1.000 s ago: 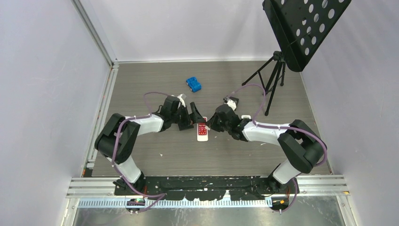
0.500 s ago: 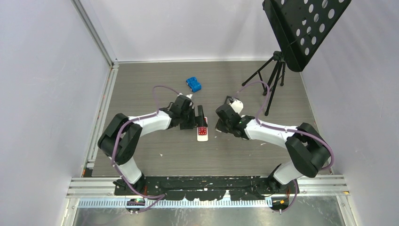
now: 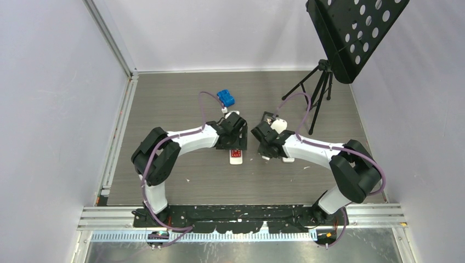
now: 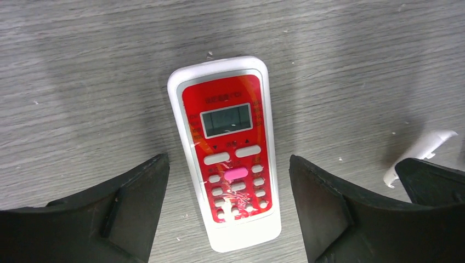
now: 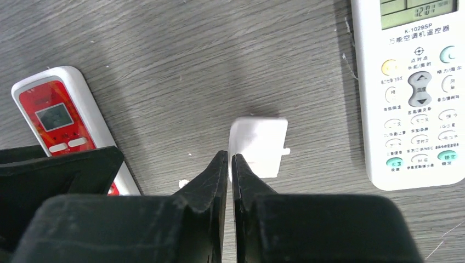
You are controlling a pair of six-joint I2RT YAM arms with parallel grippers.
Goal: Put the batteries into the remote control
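The remote control [image 4: 227, 159] lies face up on the table, a white body with a red button face and a grey display; it also shows in the overhead view [image 3: 236, 156]. My left gripper [image 4: 229, 160] is open and straddles its lower half, with neither finger touching it. My right gripper [image 5: 230, 156] is closed to a hairline slit on the edge of a small white battery cover [image 5: 260, 145], which hangs tilted just above the table to the right of the remote. The batteries are out of view.
A second, larger white remote [image 5: 419, 93] with grey buttons lies face up to the right of the cover. A blue toy car sits behind the left arm. A black music stand on a tripod [image 3: 315, 90] stands at the back right.
My left arm has swung right, turning its open gripper over the remote. My right gripper has drawn back a little to the right, away from the remote.
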